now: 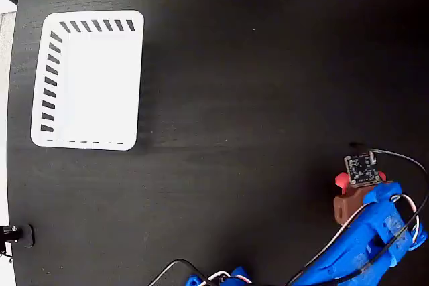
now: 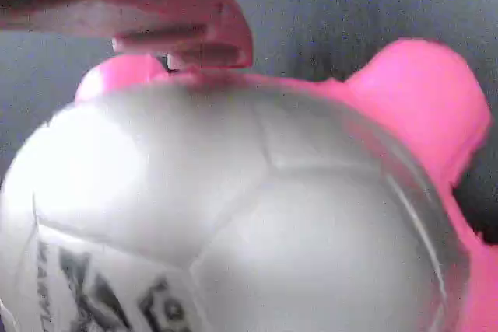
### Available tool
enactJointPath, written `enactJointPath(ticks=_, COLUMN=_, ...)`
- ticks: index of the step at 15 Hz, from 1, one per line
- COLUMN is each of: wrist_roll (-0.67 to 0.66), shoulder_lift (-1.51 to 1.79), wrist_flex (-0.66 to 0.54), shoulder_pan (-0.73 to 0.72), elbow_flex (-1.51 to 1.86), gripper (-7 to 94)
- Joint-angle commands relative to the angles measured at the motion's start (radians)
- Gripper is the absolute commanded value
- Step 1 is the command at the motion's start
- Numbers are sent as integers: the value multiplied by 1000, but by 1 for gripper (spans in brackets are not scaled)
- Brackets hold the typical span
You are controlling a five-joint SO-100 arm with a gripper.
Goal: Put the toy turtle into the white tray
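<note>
Blue arm (image 1: 365,246) links reach in from the lower right of the fixed view and cover most of the toy turtle (image 1: 341,180); only a red-pink sliver shows left of the small circuit board (image 1: 360,169) riding on the wrist. The gripper (image 1: 350,195) sits right over it, but its fingers are hidden, so whether they grip the turtle cannot be told. In the wrist view the blurred shell (image 2: 233,215) fills the picture, with a cut-off black mark and one pink finger (image 2: 156,13) above. The white tray (image 1: 88,80) lies well apart, upper left, on the black table (image 1: 255,65).
</note>
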Motion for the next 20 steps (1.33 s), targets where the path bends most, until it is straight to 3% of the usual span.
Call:
enactJointPath(ticks=1, wrist_roll=20, shoulder_lift=37, wrist_flex=-6, shoulder_pan=6, elbow_flex=2, gripper=67)
enactJointPath(ticks=8, wrist_roll=28, shoulder_lift=37, wrist_flex=-63, shoulder_pan=8, elbow_flex=48, gripper=50)
enactJointPath(ticks=14, wrist_roll=23, shoulder_lift=46, wrist_flex=-54, shoulder_pan=12, elbow_flex=46, gripper=4)
enactJointPath(ticks=15, wrist_roll=11, shoulder_lift=49, wrist_flex=-21, shoulder_pan=20, elbow_flex=29, gripper=0)
enactJointPath(ticks=20, wrist_roll=-54, shoulder_lift=155, wrist_flex=272, shoulder_pan=17, elbow_flex=-224, gripper=0)
